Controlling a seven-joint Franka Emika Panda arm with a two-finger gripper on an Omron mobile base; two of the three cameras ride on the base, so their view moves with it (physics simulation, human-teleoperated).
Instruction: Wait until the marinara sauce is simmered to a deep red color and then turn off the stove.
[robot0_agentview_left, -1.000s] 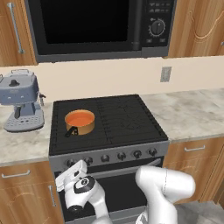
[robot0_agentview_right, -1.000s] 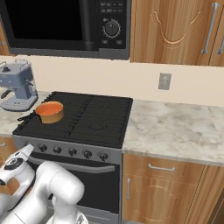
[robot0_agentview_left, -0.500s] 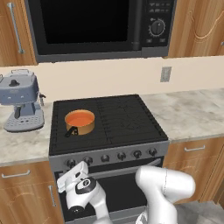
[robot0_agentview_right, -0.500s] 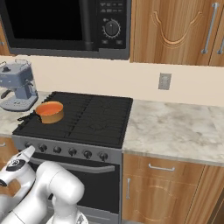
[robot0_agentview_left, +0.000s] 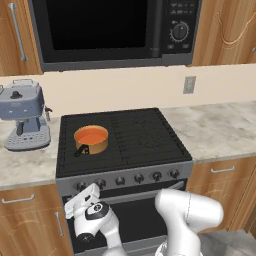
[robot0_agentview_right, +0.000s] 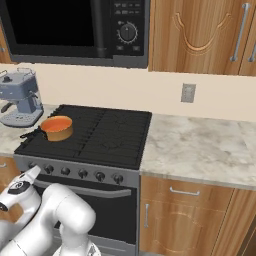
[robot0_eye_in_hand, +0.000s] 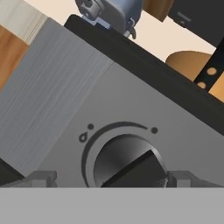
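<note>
Now poised at the stove (robot0_agentview_left: 125, 145) front, gripper (robot0_eye_in_hand: 109, 179) spread wide around the leftmost knob (robot0_eye_in_hand: 129, 164), not yet clamped. Marinara sauce (robot0_agentview_left: 91, 135) sitting in its saucepan (robot0_agentview_left: 91, 141) on the rear-left grate, orange-red. Next, probably: waiting for deeper red, then closing and twisting.

No words, brands or numbers can be read anywhere. The stove's (robot0_agentview_left: 125, 145) steel front strip bears signs around one knob (robot0_eye_in_hand: 129, 162): a small flame-like drop, an arc and two dots. The microwave's (robot0_agentview_left: 115, 30) panel marks are too blurred, perhaps button labels.
</note>
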